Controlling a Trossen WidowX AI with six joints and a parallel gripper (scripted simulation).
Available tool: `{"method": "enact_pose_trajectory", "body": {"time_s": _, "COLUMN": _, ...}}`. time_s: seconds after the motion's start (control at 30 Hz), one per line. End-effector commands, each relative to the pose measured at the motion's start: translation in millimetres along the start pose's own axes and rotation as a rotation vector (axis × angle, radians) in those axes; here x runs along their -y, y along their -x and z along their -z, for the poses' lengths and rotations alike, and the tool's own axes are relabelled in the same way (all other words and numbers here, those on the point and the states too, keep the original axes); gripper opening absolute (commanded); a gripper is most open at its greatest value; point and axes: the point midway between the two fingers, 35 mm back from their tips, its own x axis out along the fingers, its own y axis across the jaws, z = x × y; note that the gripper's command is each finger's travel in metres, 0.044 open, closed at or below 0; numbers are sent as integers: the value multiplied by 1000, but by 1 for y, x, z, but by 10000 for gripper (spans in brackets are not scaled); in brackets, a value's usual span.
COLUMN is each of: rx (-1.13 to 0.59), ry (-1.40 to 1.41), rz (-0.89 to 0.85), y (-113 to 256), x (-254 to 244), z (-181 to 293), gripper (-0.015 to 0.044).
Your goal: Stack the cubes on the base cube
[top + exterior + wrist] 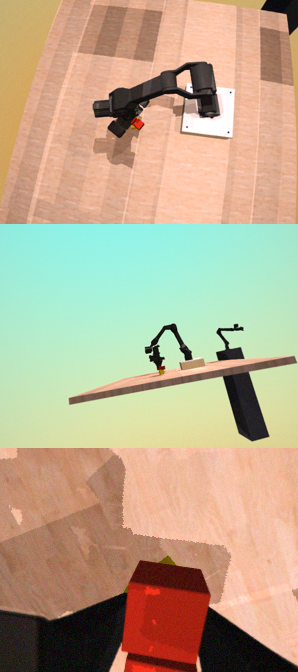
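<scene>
The yellow base cube (133, 127) (162, 372) (167, 560) stands on the table, mostly hidden by the red cubes and gripper. One loose red cube (139, 124) (163, 367) rests on one of its top corners; a strip of it shows at the bottom of the wrist view. My gripper (133, 120) (159, 368) (164, 608) is shut on the other red cube (166, 618), low over the opposite side of the base cube. The two red cubes look very close together. Whether the held cube touches the base, and the gap width, cannot be told.
The arm's white mounting plate (207, 125) (192, 364) is to the right of the cubes in the top view. A second small arm (226, 329) stands on a dark pillar (246, 402) beyond the table edge. The arm casts shadows around the cubes.
</scene>
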Motion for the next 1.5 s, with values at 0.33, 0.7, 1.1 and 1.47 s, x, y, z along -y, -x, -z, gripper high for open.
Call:
{"method": "enact_pose_trajectory", "body": {"time_s": 0.33, "rx": 0, "ry": 1, "rz": -1, "y": 6, "x": 0, "z": 0, "gripper": 205}}
{"method": "enact_pose_trajectory", "body": {"time_s": 0.7, "rx": 0, "ry": 0, "rz": 0, "y": 23, "x": 0, "z": 0, "gripper": 205}}
{"method": "enact_pose_trajectory", "body": {"time_s": 1.1, "rx": 0, "ry": 0, "rz": 0, "y": 41, "x": 0, "z": 0, "gripper": 205}}
{"method": "enact_pose_trajectory", "body": {"time_s": 1.47, "rx": 0, "ry": 0, "rz": 0, "y": 58, "x": 0, "z": 0, "gripper": 205}}
